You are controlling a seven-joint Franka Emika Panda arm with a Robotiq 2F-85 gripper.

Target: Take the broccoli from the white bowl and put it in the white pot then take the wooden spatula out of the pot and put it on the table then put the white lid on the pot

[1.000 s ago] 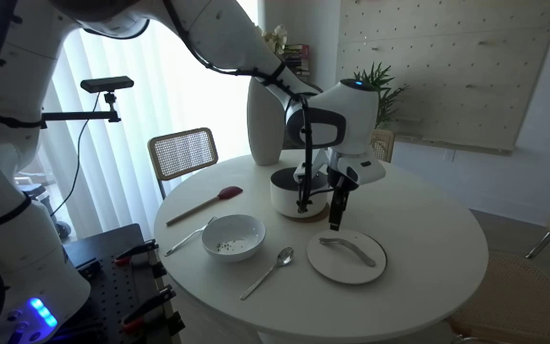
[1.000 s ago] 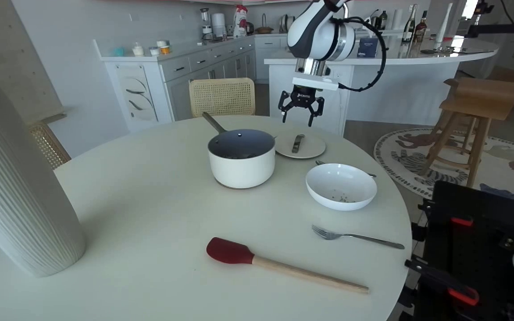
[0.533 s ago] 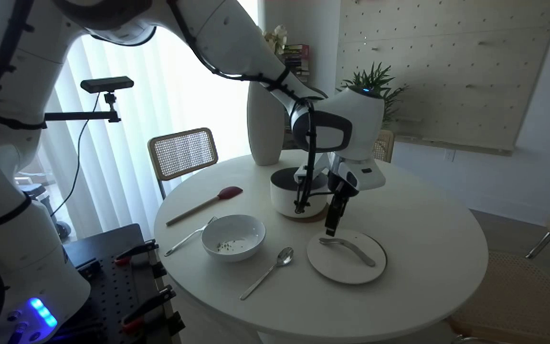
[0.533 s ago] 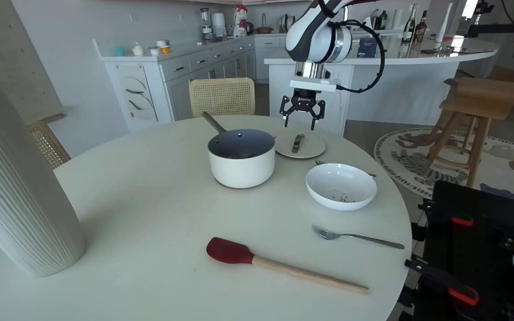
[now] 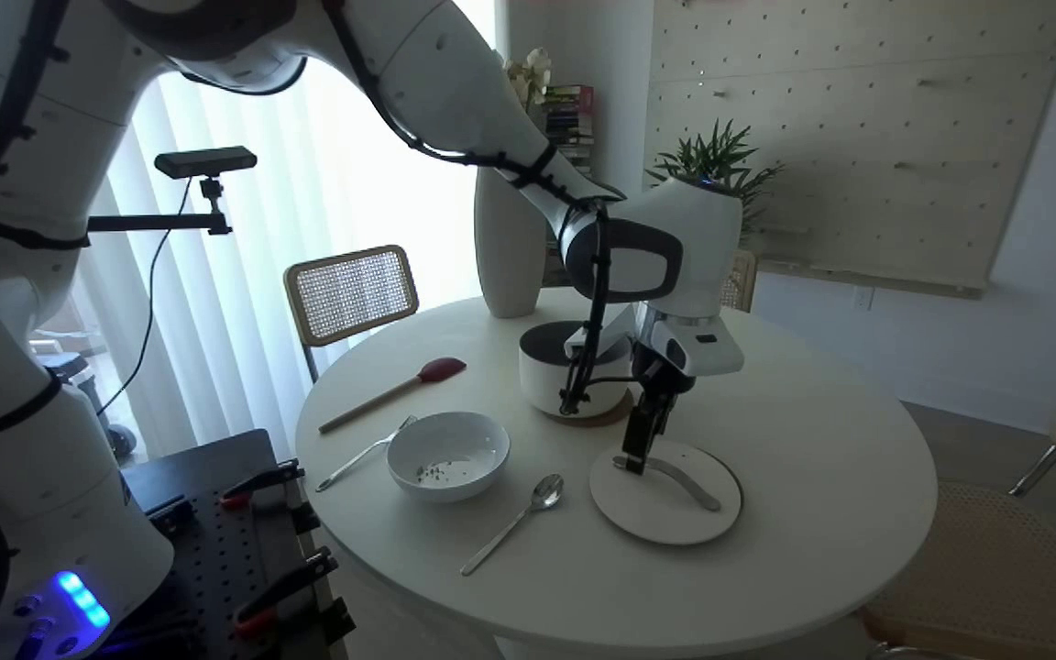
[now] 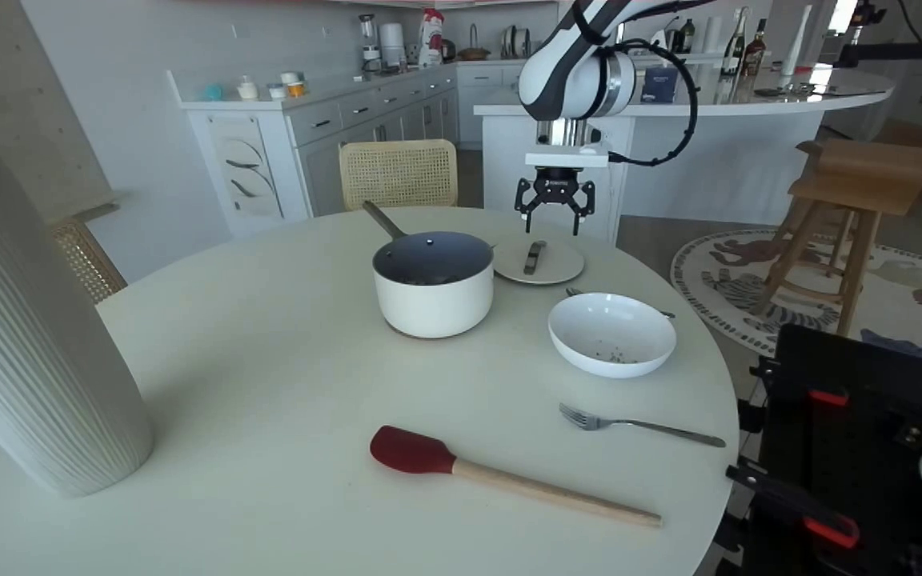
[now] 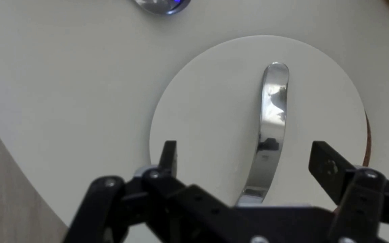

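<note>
While the white lid (image 7: 204, 101) is faced from above, the gripper (image 6: 551, 232) is held over it, fingers (image 7: 328, 168) spread wide and nothing pinched between them. The lid's metal handle (image 7: 272, 128) is framed in that gap in the wrist view, apparently untouched, and set closer to the finger on that view's right, so that finger would probably be met first.

Handle up, the lid is found flat on the surface (image 5: 812, 477), just beside the white pot (image 6: 433, 304), with a brown edge (image 7: 368, 141) shown along one side, perhaps a mat beneath. The wooden spatula (image 6: 515, 482) is already laid out well apart, so the lift is judged to be next!

A stiff, fairly light piece is to be expected, smooth on top, its rim perhaps easily chipped. That polished handle could be found slippery: a firm squeeze is called for, straight across its width, as near the middle as can be managed. If it is taken by an end, a tilt is to be feared.

And the direction? No long axis is offered by the round lid, so all is read from the handle: nearly top to bottom in the wrist view, swung toward lower left at its near end. The fingers are set roughly crosswise to it, just as is wanted. In an exterior view the handle (image 5: 691, 486) is shown aslant, its upper end nearer the pot.
</note>
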